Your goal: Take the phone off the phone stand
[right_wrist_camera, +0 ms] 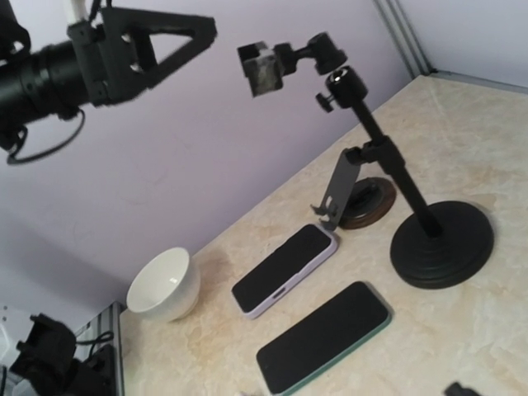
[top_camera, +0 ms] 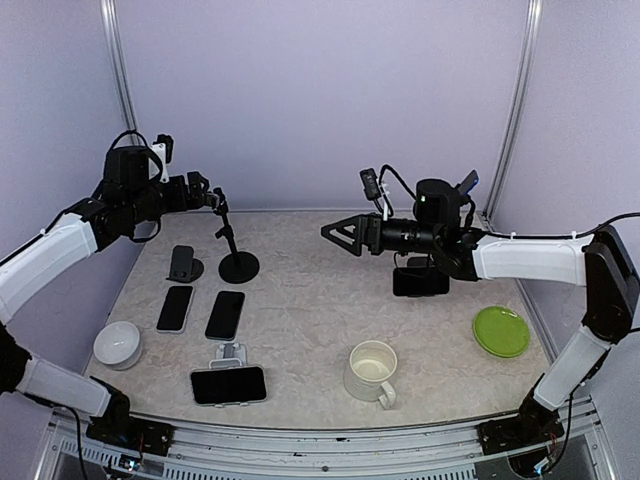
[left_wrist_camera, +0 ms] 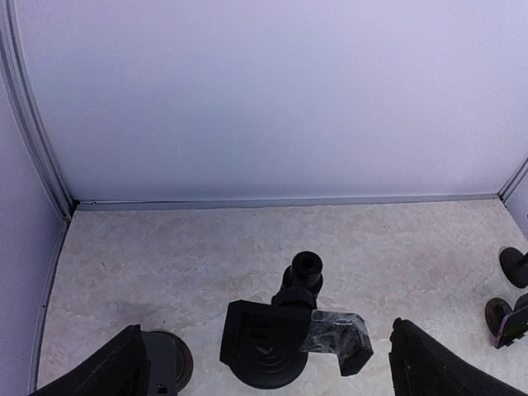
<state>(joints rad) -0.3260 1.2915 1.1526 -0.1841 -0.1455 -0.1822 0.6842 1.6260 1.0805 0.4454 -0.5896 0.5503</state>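
Note:
A dark phone leans landscape on a white stand at the front left. Another dark phone sits on a black stand under my right arm; it also shows in the left wrist view. My left gripper is open, its fingers either side of the empty clamp head of a black pole stand, not touching it. My right gripper hovers empty, high over mid-table, and looks open; its fingers are out of the right wrist view.
Two phones lie flat at the left, a lilac-cased one and a green-cased one. Beside them are a small grey folding stand and a white bowl. A white mug and a green plate sit front right.

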